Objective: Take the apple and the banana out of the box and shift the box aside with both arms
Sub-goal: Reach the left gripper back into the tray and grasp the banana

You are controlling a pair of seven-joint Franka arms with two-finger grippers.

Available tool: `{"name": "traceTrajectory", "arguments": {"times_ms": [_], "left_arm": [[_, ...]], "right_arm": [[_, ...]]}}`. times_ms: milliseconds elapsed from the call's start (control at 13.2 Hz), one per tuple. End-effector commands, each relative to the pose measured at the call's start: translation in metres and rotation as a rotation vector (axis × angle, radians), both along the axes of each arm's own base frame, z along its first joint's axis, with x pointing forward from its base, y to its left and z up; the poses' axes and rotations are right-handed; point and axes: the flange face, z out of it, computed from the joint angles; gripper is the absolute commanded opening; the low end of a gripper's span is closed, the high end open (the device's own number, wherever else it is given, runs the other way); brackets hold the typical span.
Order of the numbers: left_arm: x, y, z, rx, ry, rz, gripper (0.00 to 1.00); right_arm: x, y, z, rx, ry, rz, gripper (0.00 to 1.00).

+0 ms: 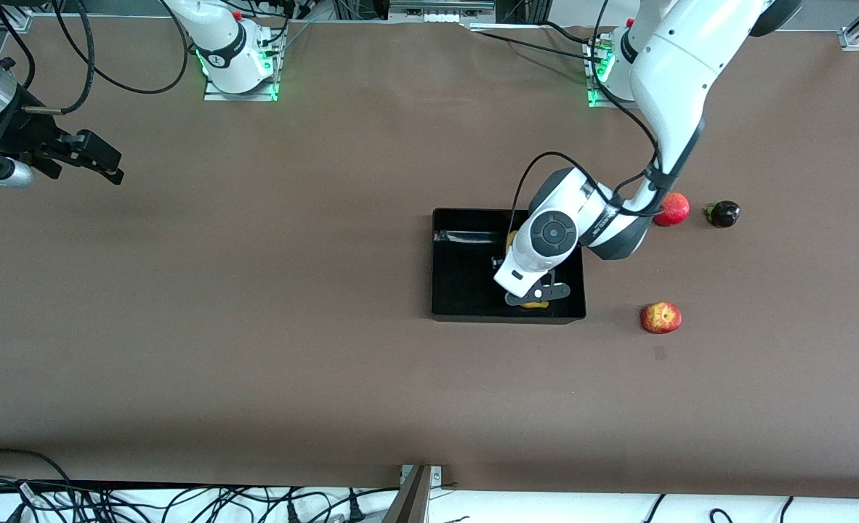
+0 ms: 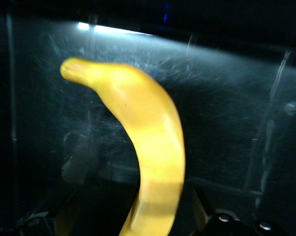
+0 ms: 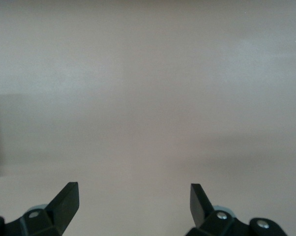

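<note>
right now the black tray point(image 1: 466, 269) sits on the brown table point(image 1: 255, 327), a little toward the left arm's end, with its long walls running side to side in the front view. inside it lies the banana point(image 2: 148, 142), mostly hidden in the front view under the left arm's wrist; only a yellow sliver shows at the wrist's upper edge and another at the tray wall nearest the front camera. from those two slivers its long axis seems to run across the tray's width, from the wall nearest the bases to the wall nearest the front camera. in the left wrist view the banana curves across the scratched glossy floor, one tapered tip lying free on the tray bottom and the other end running out of sight between the fingers.

the left gripper point(image 1: 537, 293) is down inside the tray over the banana, jaws spread wide on either side of the fruit, not clamped on it.

the apple point(image 1: 661, 317) rests on the table outside the tray, toward the left arm's end and about level with the tray's nearest wall. farther from the front camera lie a red round fruit point(image 1: 673, 209), partly covered by the left arm, and beside it a dark purple fruit point(image 1: 724, 213).

the right gripper point(image 1: 102, 165) waits in the air over bare table at the right arm's end, fingers point(image 3: 64, 202) apart and holding nothing.
</note>
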Motion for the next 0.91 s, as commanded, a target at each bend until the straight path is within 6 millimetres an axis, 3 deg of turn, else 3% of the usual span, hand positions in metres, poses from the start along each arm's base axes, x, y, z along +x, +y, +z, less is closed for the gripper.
{"name": "traceTrajectory", "arguments": {"times_ms": [0, 151, 302, 453, 756, 831], "left_arm": [[-0.004, 0.000, -0.005, 0.008, -0.023, 0.012, 0.88], [-0.005, 0.000, -0.009, 0.009, -0.022, 0.038, 0.05], [-0.005, 0.001, -0.002, 0.024, -0.020, 0.033, 0.00], [-0.006, 0.000, 0.021, 0.054, 0.011, 0.015, 0.00], [0.020, 0.020, 0.111, 0.059, 0.122, -0.007, 0.00], [0.031, 0.037, 0.131, 0.053, 0.158, -0.024, 0.00]], "right_arm": [[0.002, 0.001, 0.004, 0.013, -0.008, 0.009, 1.00], [0.002, 0.001, 0.003, 0.013, -0.006, 0.009, 1.00], [0.002, 0.001, 0.003, 0.013, -0.006, 0.008, 1.00], [0.002, 0.001, 0.003, 0.013, -0.005, 0.009, 1.00], [0.002, 0.001, 0.003, 0.013, -0.005, 0.009, 1.00], [0.002, 0.001, 0.003, 0.013, -0.005, 0.009, 1.00]]}}
